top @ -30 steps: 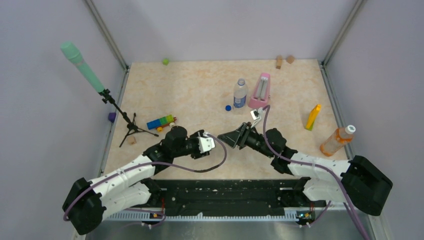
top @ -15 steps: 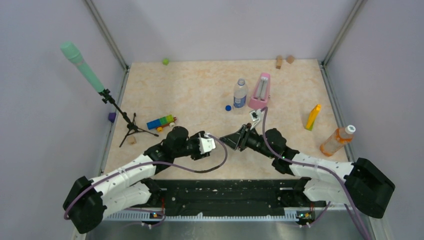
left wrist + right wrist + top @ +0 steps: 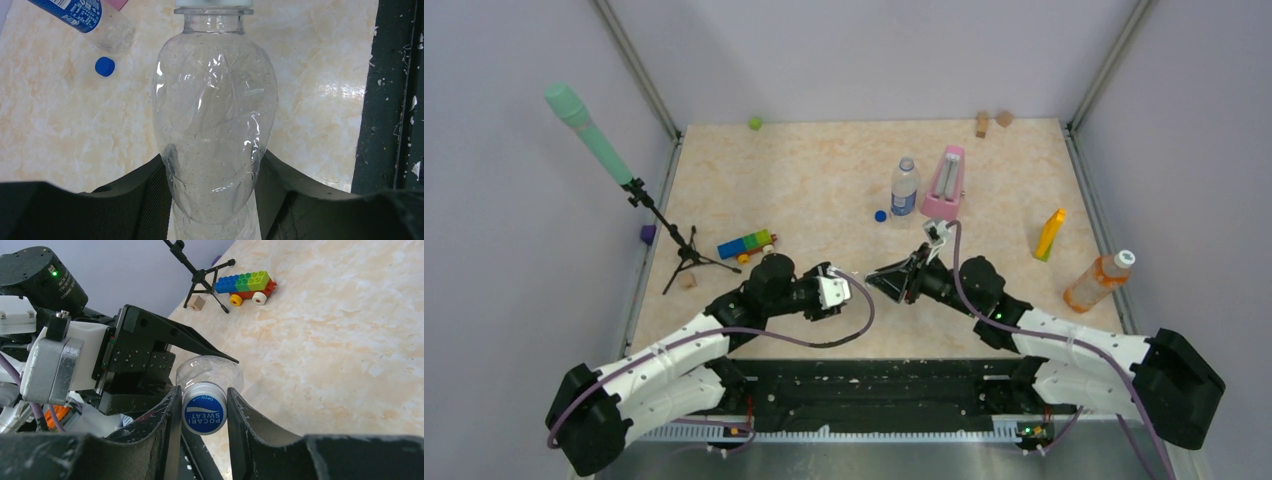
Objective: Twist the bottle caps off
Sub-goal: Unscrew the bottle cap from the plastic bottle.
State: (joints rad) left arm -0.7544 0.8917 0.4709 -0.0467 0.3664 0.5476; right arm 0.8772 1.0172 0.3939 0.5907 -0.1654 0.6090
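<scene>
The blue-topped Pocari Sweat cap (image 3: 204, 411) sat on the neck of the clear bottle (image 3: 215, 125), which was held level above the near part of the counter (image 3: 804, 170), between the two arms. The right tool (image 3: 203, 396) pinched that cap, one finger pressed to each side. The left tool (image 3: 214, 167) was clamped on the bottle's thin, crumpled body.

The step in hand looked to be the twist. The right wrist should turn squarely about the bottle's long axis and ease outward as the thread lifts, while the left grips firmly without crushing.

Farther off, a dark blue cap (image 3: 880, 215) lay just beside the blue-labelled bottle (image 3: 905, 187). The orange bottle (image 3: 1096, 283) had its white cap (image 3: 1125, 259) on.
</scene>
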